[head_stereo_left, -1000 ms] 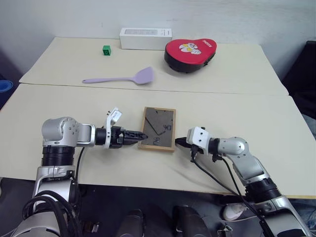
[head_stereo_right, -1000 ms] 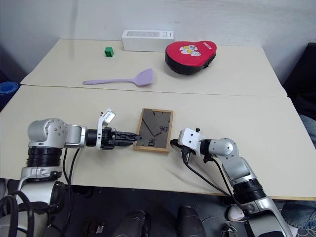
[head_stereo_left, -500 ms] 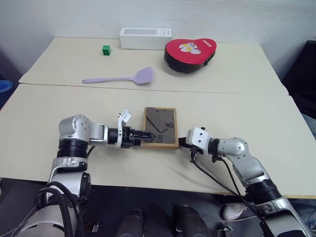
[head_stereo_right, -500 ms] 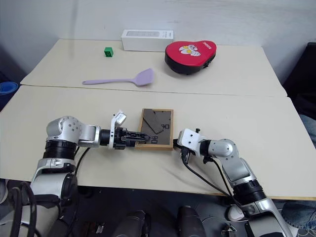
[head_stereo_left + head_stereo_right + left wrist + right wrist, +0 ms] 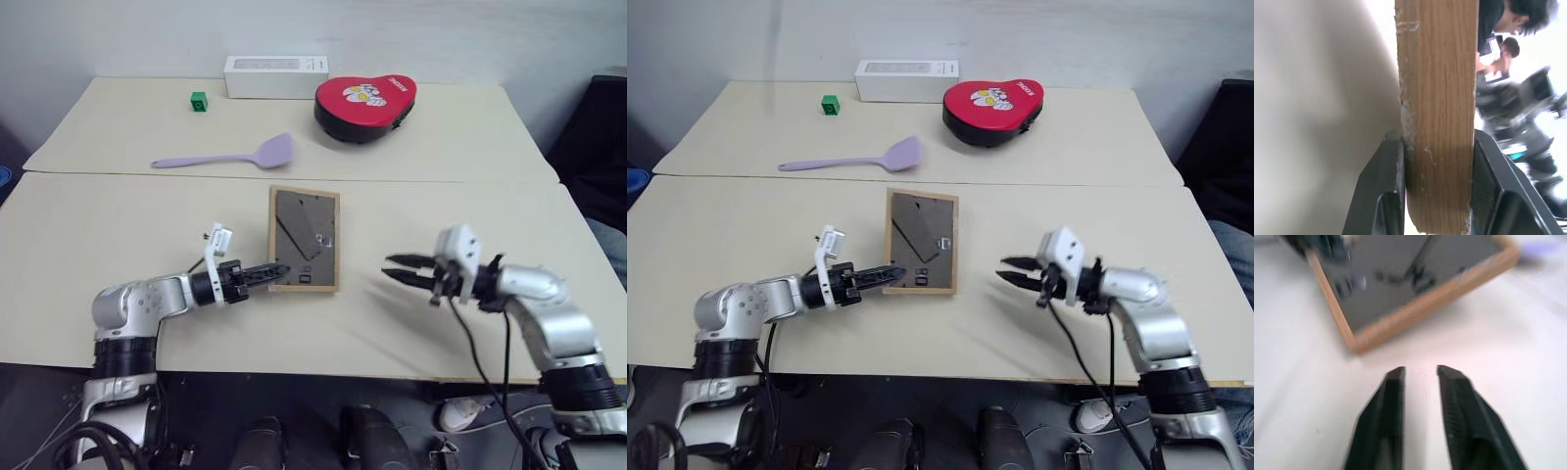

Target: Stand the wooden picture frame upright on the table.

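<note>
The wooden picture frame [image 5: 305, 240] lies back side up on the near part of the table [image 5: 98, 225], its dark back panel and easel stand showing. My left gripper [image 5: 279, 270] is shut on the frame's near left corner. In the left wrist view the light-wood edge [image 5: 1437, 73] sits clamped between the two black fingers [image 5: 1391, 161]. My right gripper [image 5: 390, 268] hovers to the right of the frame and apart from it. It is open, its fingers point at the frame and nothing is between them. The right wrist view shows the frame's corner [image 5: 1400, 313] beyond that gripper [image 5: 1420, 372].
On the far tabletop lie a lilac spatula [image 5: 225, 156], a red heart-shaped box [image 5: 364, 98], a white rectangular box [image 5: 275, 76] and a small green cube [image 5: 199, 99]. A seam [image 5: 441, 183] divides the two tabletops. A person [image 5: 1508, 29] shows in the background of the left wrist view.
The camera has shifted. My left gripper has closed onto the frame's near left corner. My right gripper has opened, risen and drawn away to the right of the frame.
</note>
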